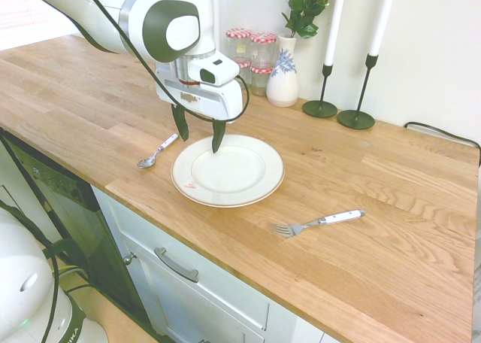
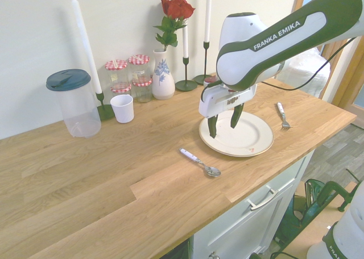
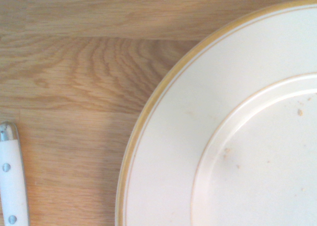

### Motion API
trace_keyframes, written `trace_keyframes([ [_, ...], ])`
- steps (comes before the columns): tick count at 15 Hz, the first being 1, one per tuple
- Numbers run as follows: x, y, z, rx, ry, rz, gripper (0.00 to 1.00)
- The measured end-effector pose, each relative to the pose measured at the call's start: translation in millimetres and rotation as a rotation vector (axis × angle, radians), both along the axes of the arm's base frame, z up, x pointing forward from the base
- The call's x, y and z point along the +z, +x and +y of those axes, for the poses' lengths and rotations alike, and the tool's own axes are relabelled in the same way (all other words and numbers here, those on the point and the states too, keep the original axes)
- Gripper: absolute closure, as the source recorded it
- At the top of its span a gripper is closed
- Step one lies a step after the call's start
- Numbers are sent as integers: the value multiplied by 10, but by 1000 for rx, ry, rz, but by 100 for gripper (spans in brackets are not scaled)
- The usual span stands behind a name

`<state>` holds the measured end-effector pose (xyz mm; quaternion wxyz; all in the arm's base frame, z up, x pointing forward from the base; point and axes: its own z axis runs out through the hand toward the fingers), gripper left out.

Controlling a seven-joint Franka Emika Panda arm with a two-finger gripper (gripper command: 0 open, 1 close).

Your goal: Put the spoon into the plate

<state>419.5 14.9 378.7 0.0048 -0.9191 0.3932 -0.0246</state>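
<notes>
The claw (image 1: 198,137) was spread, its two fingers well apart with nothing between them, and it hung above the edge of the plate (image 1: 239,173). The spoon (image 2: 200,162) lay on the wooden counter (image 2: 131,205), beside the plate and apart from it. On the other side of the plate there was the fork (image 1: 319,223), also on the counter. In the wrist view, one white handle with two rivets was seen near the plate, and some small crumbs were on the plate. Near the wall stood the vase (image 2: 162,77) with a red flower, next to the jars (image 2: 141,77).
</notes>
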Motion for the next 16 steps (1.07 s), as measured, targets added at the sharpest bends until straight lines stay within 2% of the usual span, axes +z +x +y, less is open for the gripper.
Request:
trace_keyframes([
  [4, 21, -5, 111, 17, 6, 3, 0],
  [8, 90, -140, 917, 213, -26, -14, 0],
  [10, 47, -206, 1174, 263, -37, -9, 0],
  [16, -320, -143, 1419, 178, -65, 9, 0],
])
